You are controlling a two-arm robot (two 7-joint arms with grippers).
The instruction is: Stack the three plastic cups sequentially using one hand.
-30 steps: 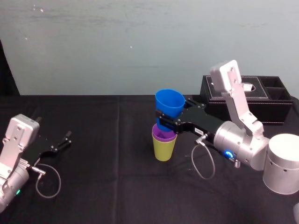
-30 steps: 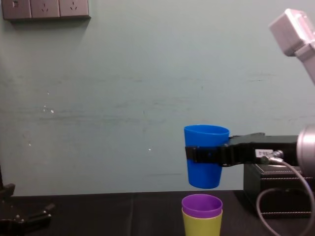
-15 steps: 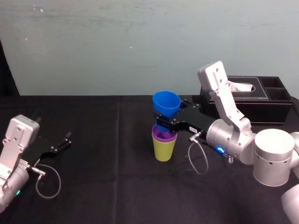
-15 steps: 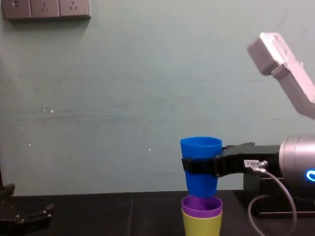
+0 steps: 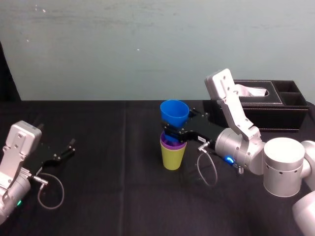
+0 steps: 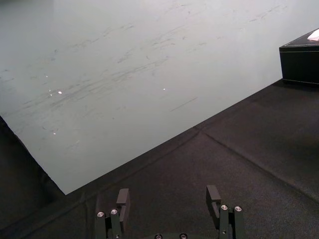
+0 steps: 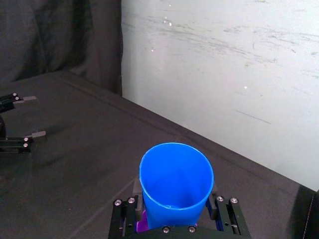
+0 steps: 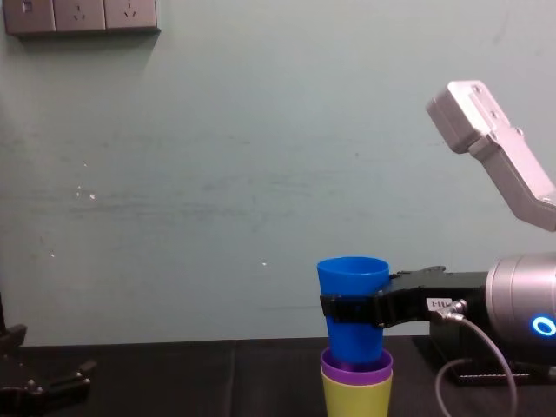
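- The black-clothed bench point(image 5: 108, 196) is shown carrying the stack near its middle, within the working arm's reach.
- The right gripper point(image 5: 174, 131) is poised over the stack. Its jaws are clamped around the blue cup's mid-wall, apparently so that the base is left free to enter.
- The left gripper point(image 6: 168, 199) is parked at the bench's left, jaws spread and empty, since only one arm is called for.
- The blue cup point(image 8: 352, 278) is held upright, base just inside the purple cup point(image 8: 356, 359), itself nested in the yellow-green cup point(image 5: 172, 156).

Head view high, angled down; chest view low, side-on; share blue cup point(image 5: 174, 113).
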